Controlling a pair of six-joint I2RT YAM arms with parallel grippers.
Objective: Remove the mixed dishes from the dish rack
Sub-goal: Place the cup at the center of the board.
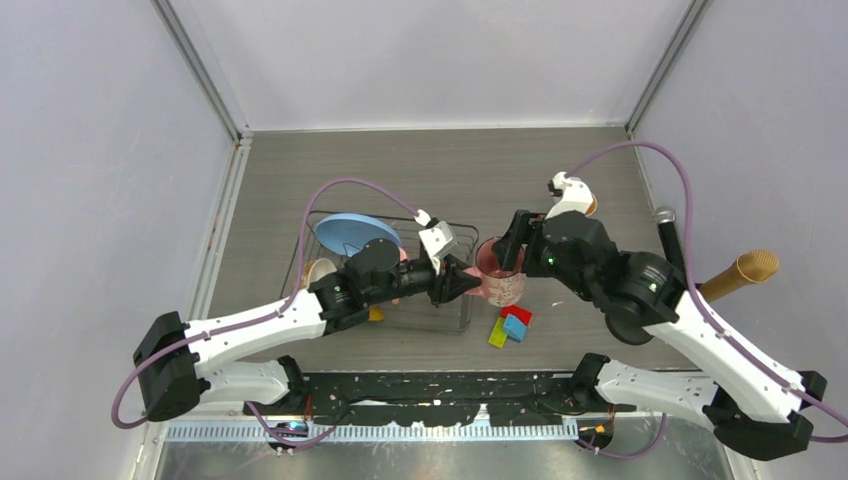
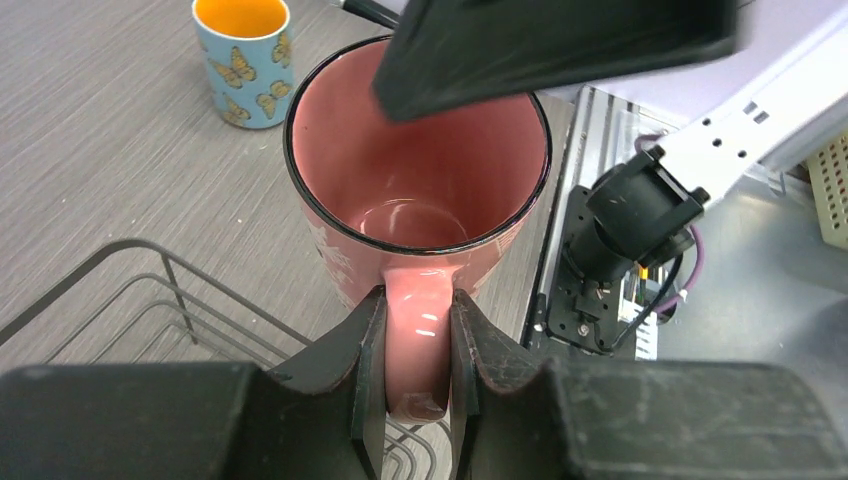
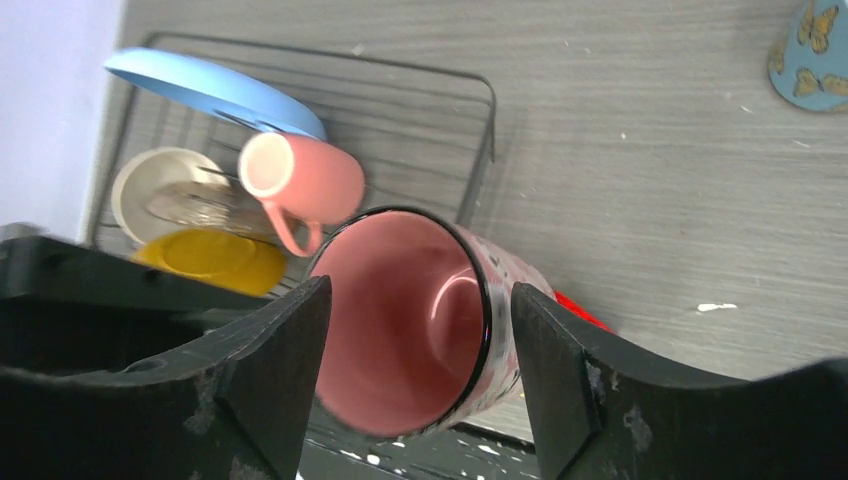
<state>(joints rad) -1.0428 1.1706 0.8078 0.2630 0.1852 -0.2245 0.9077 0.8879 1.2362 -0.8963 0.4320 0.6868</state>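
Left hand (image 2: 418, 335), speckled mug (image 2: 420, 160) — woodgrain table (image 2: 100, 150)

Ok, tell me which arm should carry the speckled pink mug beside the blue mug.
Probably right: the right hand straddles the speckled pink mug, fingers apart, and the blue mug stands on that side. The left hand only pinches the handle.

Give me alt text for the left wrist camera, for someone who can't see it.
The left gripper is shut on the handle of a speckled pink mug. Behind it stands a blue mug with orange inside; a corner of the dish rack shows lower left.
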